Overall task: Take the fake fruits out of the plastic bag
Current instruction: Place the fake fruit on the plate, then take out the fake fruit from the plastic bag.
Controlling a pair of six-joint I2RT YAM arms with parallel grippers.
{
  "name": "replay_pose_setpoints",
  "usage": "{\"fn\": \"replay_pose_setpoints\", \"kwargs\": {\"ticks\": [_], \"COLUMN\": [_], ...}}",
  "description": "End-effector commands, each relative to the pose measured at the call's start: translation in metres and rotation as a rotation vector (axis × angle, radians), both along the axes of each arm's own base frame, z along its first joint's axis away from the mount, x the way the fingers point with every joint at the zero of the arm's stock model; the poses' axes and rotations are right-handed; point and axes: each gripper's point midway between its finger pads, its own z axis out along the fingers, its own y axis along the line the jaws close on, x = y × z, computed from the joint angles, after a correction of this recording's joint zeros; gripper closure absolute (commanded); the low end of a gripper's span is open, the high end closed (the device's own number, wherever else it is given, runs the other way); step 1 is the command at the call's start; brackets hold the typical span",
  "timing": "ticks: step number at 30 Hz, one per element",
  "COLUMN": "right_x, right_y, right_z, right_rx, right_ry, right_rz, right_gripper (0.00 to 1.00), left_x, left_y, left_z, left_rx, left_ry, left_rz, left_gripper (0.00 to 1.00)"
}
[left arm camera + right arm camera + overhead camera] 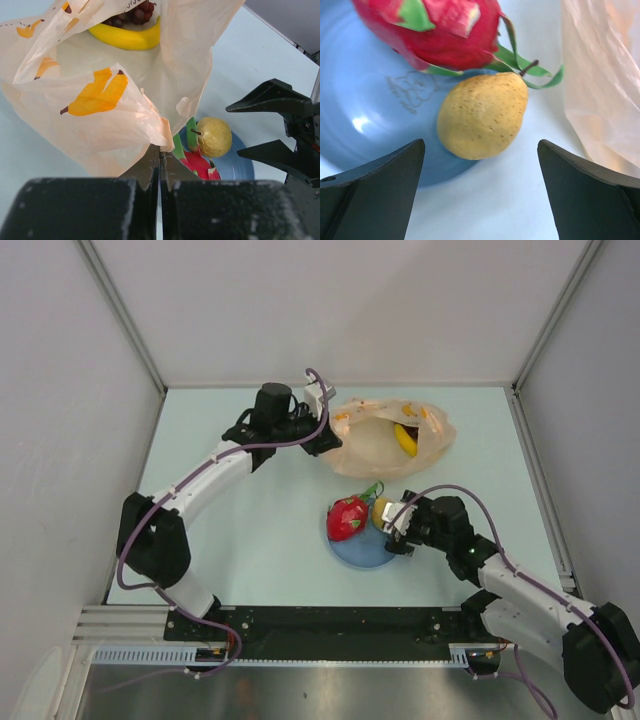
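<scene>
Peach-orange translucent crinkly plastic bag (390, 437): edge pinched in clamped left gripper (160, 162). Red-pink dragon fruit (348, 518) and speckled yellow roundish fruit (482, 115) out, on round blue plate (360, 555). Right gripper (480, 150) spread wide, empty, at yellow fruit. Yellow banana (127, 37) and dark purple grapes (136, 12) inside bag. Roughly half done.

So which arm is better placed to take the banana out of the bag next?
Right. The right claw is open and empty by the blue plate; the left claw is shut on the plastic bag.
</scene>
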Motion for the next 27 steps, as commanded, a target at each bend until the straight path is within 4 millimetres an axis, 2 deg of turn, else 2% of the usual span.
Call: {"fn": "replay_pose_setpoints", "kwargs": {"ticks": [1,4,6,7,8,9,10,11,12,13,14,15,16,17,18,20,22,23,24,27], "right_x": [-0.013,0.001,0.034,0.045,0.064,0.075,0.087,0.102,0.111,0.123,0.135,0.148,0.163,0.170,0.181,0.191,0.195,0.190,0.188,0.171], "right_y": [0.009,0.006,0.009,0.013,0.020,0.021,0.026,0.031,0.032,0.037,0.038,0.038,0.038,0.037,0.032,0.023,0.007,-0.001,-0.008,-0.031], "right_z": [0.015,0.023,0.064,0.063,0.105,0.120,0.123,0.159,0.166,0.164,0.166,0.178,0.155,0.146,0.146,0.113,0.092,0.071,0.059,0.018], "right_rx": [0.032,0.071,0.237,0.262,0.347,0.418,0.443,0.496,0.506,0.499,0.501,0.499,0.460,0.432,0.415,0.329,0.279,0.235,0.212,0.128], "right_ry": [0.058,0.064,0.064,0.127,0.105,0.135,0.150,0.081,0.065,0.063,0.048,0.010,0.043,0.055,0.042,0.078,0.115,0.178,0.211,0.348], "right_rz": [0.075,0.007,-0.152,-0.180,-0.196,-0.246,-0.270,-0.268,-0.282,-0.291,-0.302,-0.318,-0.348,-0.369,-0.402,-0.439,-0.488,-0.514,-0.541,-0.618], "right_gripper": [0.00,0.00,0.00,0.00,0.00,0.00,0.02,0.04,0.07,0.15,0.19,0.26,0.30,0.33,0.40,0.47,0.54,0.57,0.61,0.64], "left_x": [0.005,0.007,0.007,0.008,0.006,0.007,0.007,0.007,0.007,0.007,0.007,0.007,0.007,0.007,0.007,0.005,0.003,0.003,0.002,0.000], "left_y": [-0.009,-0.010,-0.010,-0.009,-0.010,-0.010,-0.010,-0.011,-0.013,-0.014,-0.016,-0.018,-0.020,-0.022,-0.022,-0.027,-0.030,-0.030,-0.031,-0.030], "left_z": [0.018,0.018,0.017,0.015,0.015,0.014,0.014,0.014,0.015,0.015,0.015,0.016,0.017,0.021,0.024,0.032,0.038,0.040,0.039,0.035], "left_rx": [-0.033,-0.034,-0.029,-0.023,-0.018,-0.014,-0.012,-0.009,-0.011,-0.010,-0.011,-0.013,-0.015,-0.020,-0.022,-0.034,-0.043,-0.045,-0.043,-0.041], "left_ry": [-0.044,-0.044,-0.042,-0.043,-0.042,-0.046,-0.048,-0.050,-0.056,-0.057,-0.060,-0.060,-0.065,-0.073,-0.079,-0.093,-0.107,-0.113,-0.111,-0.102], "left_rz": [-0.021,-0.021,-0.017,-0.017,-0.021,-0.022,-0.024,-0.022,-0.027,-0.027,-0.032,-0.033,-0.038,-0.039,-0.041,-0.051,-0.058,-0.057,-0.058,-0.061], "left_gripper": [1.00,1.00,1.00,1.00,1.00,1.00,1.00,1.00,1.00,1.00,1.00,1.00,1.00,1.00,1.00,1.00,1.00,1.00,1.00,1.00]}}
